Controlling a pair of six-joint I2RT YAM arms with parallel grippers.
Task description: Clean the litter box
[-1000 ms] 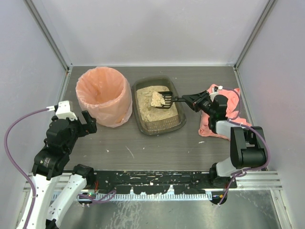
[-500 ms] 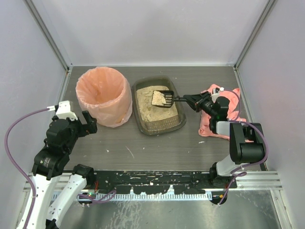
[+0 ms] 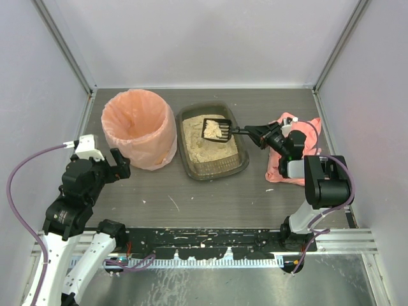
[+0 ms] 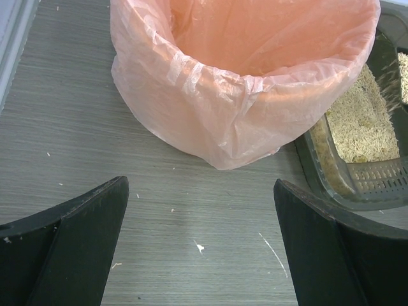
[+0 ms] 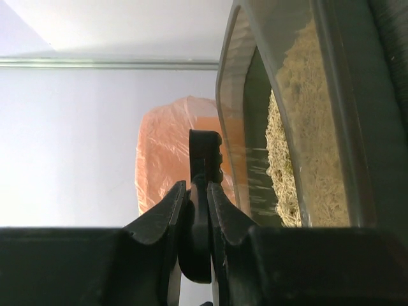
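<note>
- My right hand (image 5: 199, 197) was clamped tight on the handle of a black slotted plastic scoop (image 3: 217, 129). The handle ran left from the fingers, roughly level.
- The scoop's blade carried a pale clump of litter (image 3: 218, 131) and hung over the far half of the shallow dark olive-brown plastic litter box (image 3: 191, 162).
- That litter box sat mid-counter with its long axis running near to far. Beige granules covered its floor, and a grated patch showed at its near end.
- The relation I cared about was that the tall round bin lined with a peach-pink bag (image 3: 139, 127) lay directly left of the loaded scoop, across the box's left rim. It stood hard against the box, though I could not tell whether the two touched.
- I judged the next move to be more sifting over the litter box by the right arm, then a leftward carry. The bin's rim stood higher than the box's, so the blade would have to stay above it and level, or the clump could spill onto the grey wood-grain counter (image 3: 210, 191).
- My left hand (image 4: 201, 185) was wide open with nothing between its fingers. It hovered at the near side of the bin, closer to the bin than the right hand was, but clear of the scoop's path.
- A crumpled pink cloth (image 3: 306, 137) lay on the right under the right arm, out of the way.
</note>
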